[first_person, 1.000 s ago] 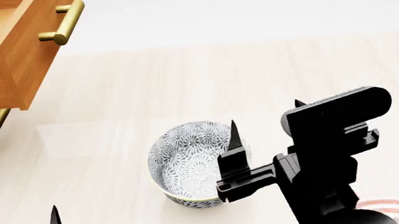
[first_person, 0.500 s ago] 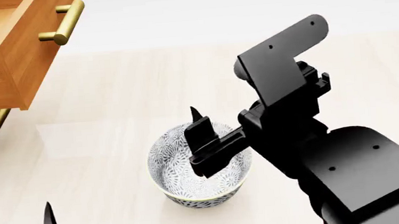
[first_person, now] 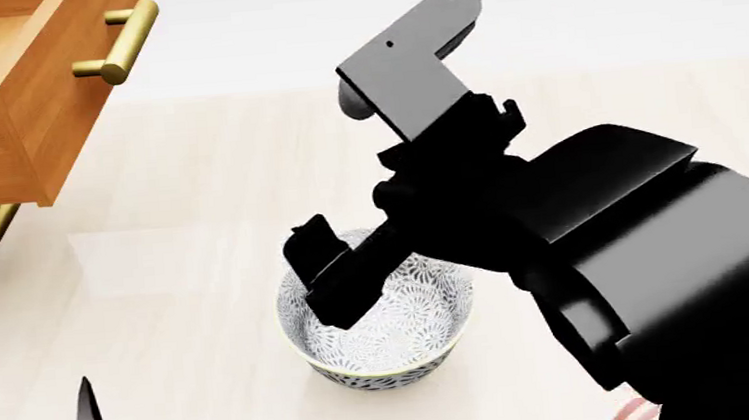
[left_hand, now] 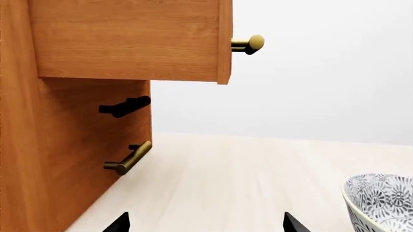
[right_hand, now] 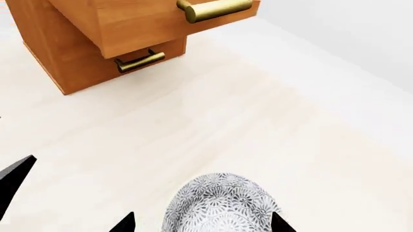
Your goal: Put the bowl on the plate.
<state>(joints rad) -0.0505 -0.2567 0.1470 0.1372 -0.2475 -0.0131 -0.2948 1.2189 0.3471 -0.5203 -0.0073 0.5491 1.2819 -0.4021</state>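
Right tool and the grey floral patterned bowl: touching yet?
Cannot tell. In the head view the right tool overlaps the grey floral patterned bowl; the right wrist view shows no plain contact or gap.

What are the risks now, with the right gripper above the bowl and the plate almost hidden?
1. The right gripper is open over the bowl; if a fingertip lands on the rim, the bowl may tip or slide.
2. The right arm covers part of the bowl in the head view, so alignment is hard to judge.
3. Only an edge of the plate shows behind the arm, so placing may be inaccurate.
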